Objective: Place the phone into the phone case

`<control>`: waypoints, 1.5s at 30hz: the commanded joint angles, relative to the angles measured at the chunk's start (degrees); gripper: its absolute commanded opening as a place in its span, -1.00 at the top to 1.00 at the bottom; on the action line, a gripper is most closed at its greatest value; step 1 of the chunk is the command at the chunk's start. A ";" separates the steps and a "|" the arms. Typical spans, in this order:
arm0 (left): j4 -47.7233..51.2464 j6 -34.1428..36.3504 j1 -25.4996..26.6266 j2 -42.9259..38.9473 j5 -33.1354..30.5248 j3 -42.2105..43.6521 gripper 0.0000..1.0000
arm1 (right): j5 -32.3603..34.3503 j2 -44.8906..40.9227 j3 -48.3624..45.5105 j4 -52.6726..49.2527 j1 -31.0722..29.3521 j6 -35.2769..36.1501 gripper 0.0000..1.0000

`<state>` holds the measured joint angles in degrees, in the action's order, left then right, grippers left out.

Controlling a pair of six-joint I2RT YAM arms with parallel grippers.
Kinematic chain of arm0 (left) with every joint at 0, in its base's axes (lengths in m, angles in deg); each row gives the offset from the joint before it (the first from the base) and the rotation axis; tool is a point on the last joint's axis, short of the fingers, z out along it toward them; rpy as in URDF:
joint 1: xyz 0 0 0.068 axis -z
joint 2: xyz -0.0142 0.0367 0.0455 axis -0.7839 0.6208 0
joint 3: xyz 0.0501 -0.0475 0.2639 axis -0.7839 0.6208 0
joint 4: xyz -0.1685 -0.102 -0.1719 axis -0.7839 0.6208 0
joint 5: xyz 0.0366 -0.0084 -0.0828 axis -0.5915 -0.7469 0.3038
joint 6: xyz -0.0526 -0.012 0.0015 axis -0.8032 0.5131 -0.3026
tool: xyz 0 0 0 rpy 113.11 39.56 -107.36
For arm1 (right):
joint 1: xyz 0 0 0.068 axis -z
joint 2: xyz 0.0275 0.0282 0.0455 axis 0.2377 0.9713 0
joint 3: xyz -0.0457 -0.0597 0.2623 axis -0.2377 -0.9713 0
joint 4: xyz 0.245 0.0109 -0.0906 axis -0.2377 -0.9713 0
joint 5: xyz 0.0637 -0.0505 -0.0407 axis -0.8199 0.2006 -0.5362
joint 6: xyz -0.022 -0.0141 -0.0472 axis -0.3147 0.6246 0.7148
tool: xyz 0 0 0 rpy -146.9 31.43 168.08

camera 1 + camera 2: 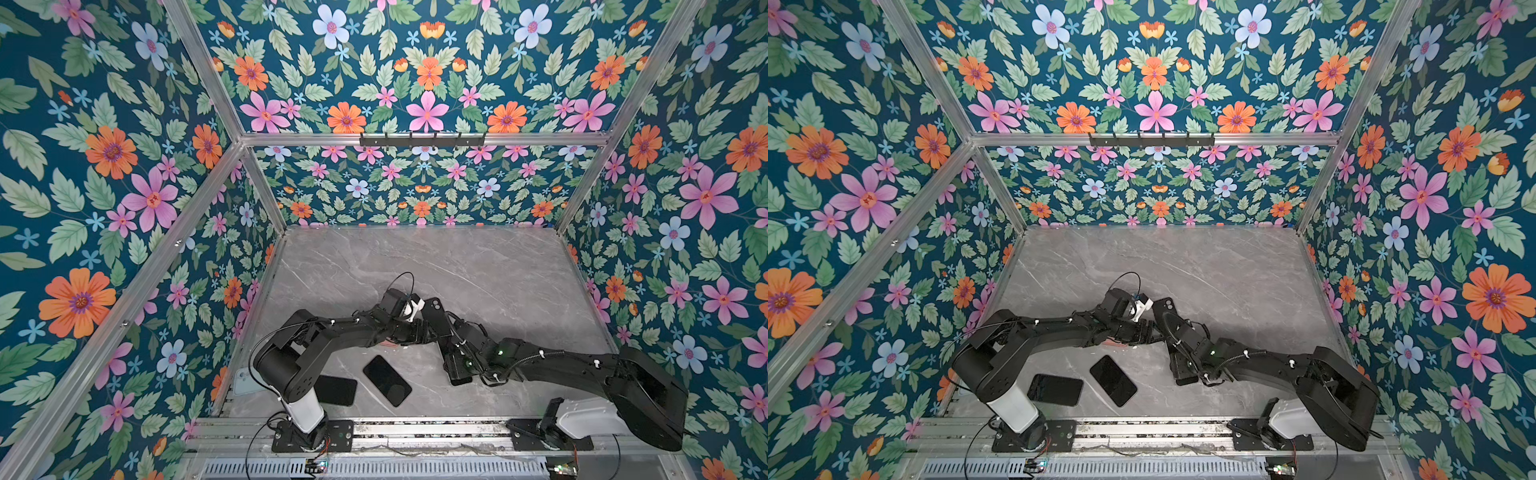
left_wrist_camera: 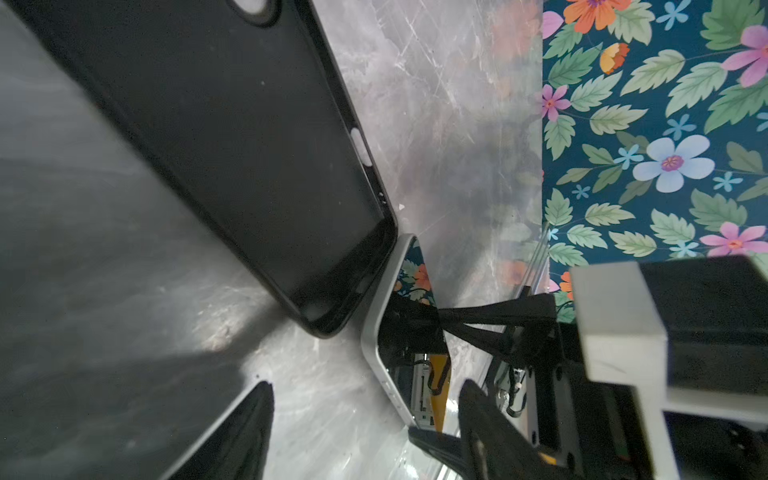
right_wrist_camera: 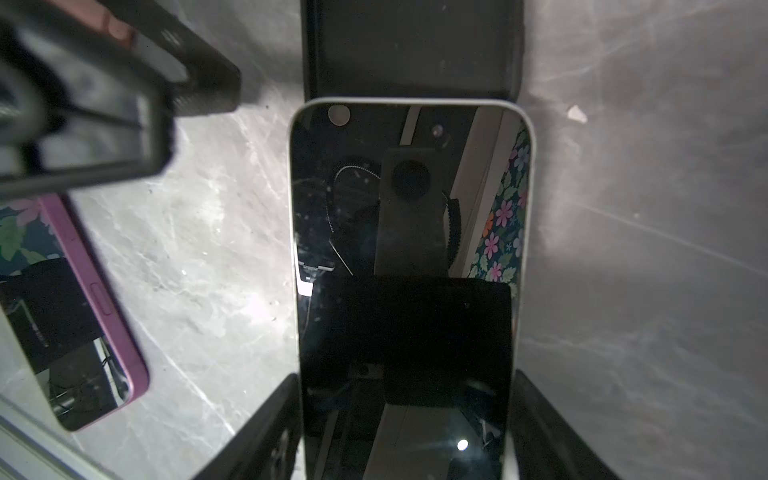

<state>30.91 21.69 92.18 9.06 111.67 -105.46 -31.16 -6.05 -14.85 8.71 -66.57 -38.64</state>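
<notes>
We are clamping the phone (image 3: 409,199) in the right gripper (image 3: 407,380), risking skidding the phone case (image 3: 415,45) (left gripper's (image 3: 166,104) state unclear).

**Case mid-table, phone at its near end, two spares up front**

The phone case (image 1: 432,309) lies flat on the table (image 1: 478,266), roughly centred. The phone (image 3: 407,199) sits directly in front of it, between the fingers of the right gripper (image 3: 407,380). Its far end meets the case's near end; whether it overlaps or only touches cannot be told. The left gripper (image 1: 1152,332) is just left of that junction, beside the case. A loose phone (image 1: 386,380) lies near the front edge, left of centre. A second loose phone (image 1: 337,390) lies just left of it, not touching, partly under the left arm (image 1: 332,328).
</notes>
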 commanded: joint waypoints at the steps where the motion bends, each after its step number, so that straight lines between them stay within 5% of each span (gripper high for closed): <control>1: -5.39 -1.81 -0.09 1.26 3.19 0.46 -0.37 | -0.05 -0.14 -0.21 2.99 -0.06 0.59 0.21; 35: -23.49 -8.86 -1.18 7.56 9.36 4.66 0.65 | -0.88 1.65 0.10 5.98 -0.02 1.46 0.25; 45: -24.22 -9.25 -1.19 6.68 9.49 5.75 0.78 | -1.15 0.69 -0.77 6.18 -0.05 2.06 -0.03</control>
<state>8.31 11.00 90.93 16.05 119.36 -99.93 -31.93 -5.11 -15.23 13.84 -66.61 -37.62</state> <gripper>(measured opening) 0.136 0.704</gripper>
